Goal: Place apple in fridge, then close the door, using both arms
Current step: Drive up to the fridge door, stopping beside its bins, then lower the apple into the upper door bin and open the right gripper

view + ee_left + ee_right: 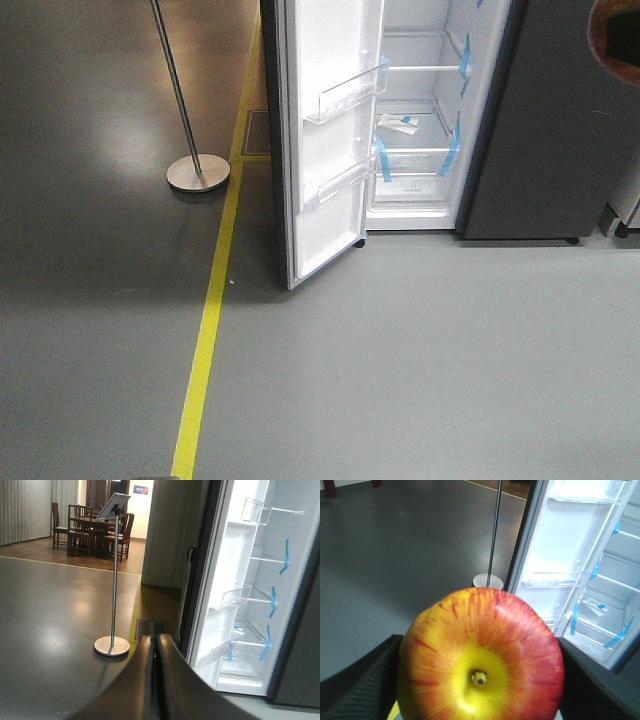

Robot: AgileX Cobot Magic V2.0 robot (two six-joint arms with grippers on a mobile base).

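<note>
r gripper (pixel 480 682) pinches the apple (pixel 480 645) betw its two dark fingers (pixel 365 685), one each side, touching both. the apple's dimpled end faces the wrist cam. l gripper (pixel 155 680) has its fingers pressed together w/ nothing betw them. beyond both is grey floor (pixel 400 380) w/ a yellow line (pixel 205 330), and a sign stand (pixel 114 595) on a round base, near the door (pixel 330 130). door stands wide open, white inside w/ clear shelves. past it the fridge (pixel 425 120) interior is white, w/ clear shelves & blue tape strips (pixel 381 160). apple is outside the fridge, well apart from it. farthest back in l wrist view are a wooden table & chairs (pixel 90 527).
</note>
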